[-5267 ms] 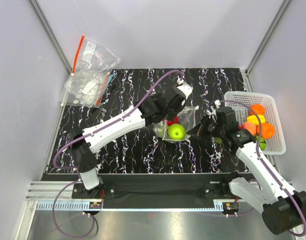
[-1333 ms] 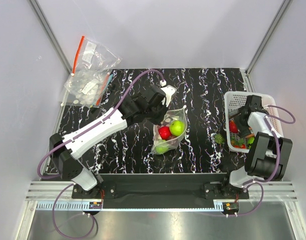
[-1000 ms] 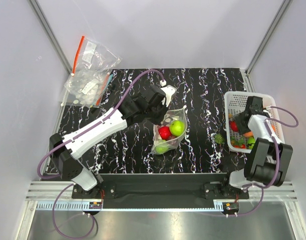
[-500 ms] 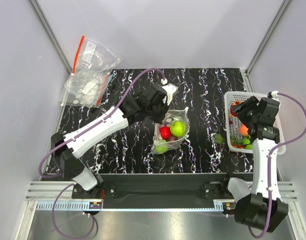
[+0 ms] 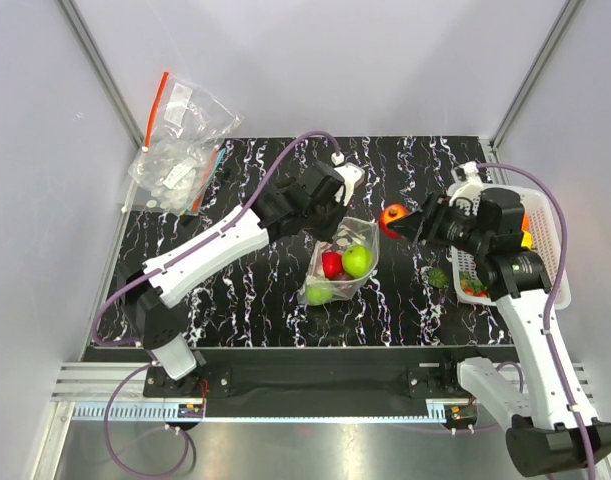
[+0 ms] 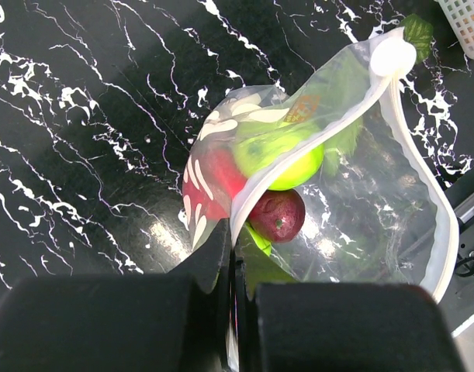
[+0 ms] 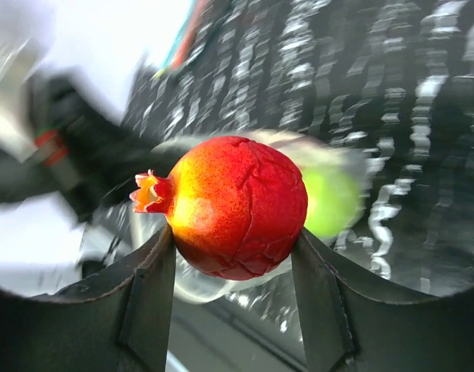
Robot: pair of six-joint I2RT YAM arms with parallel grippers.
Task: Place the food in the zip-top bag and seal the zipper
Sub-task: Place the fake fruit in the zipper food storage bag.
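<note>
The dotted zip-top bag [image 5: 341, 265] lies mid-table with its mouth held up and open. My left gripper [image 5: 332, 226] is shut on the bag's pale zipper edge [image 6: 420, 177], its jaws [image 6: 235, 263] pressed together on the film. Inside sit a green apple [image 6: 280, 160], a red fruit [image 6: 214, 175] and a dark purple fruit [image 6: 277, 216]. My right gripper [image 5: 399, 222] hovers just right of the bag's mouth, shut on a red-orange pomegranate [image 7: 238, 203] that fills the space between its fingers. The blurred bag and green apple [image 7: 330, 203] lie behind it.
A white basket [image 5: 558, 250] with more toy food stands at the right edge, partly hidden by the right arm. A green spiky fruit [image 5: 438, 277] lies on the black marbled table beside it. A clear bag with a red strip [image 5: 181, 140] lies over the mat's back left corner.
My right arm has come out of the basket holding the pomegranate and swung left towards the bag. The left gripper has kept its hold on the bag edge and shifted slightly.
</note>
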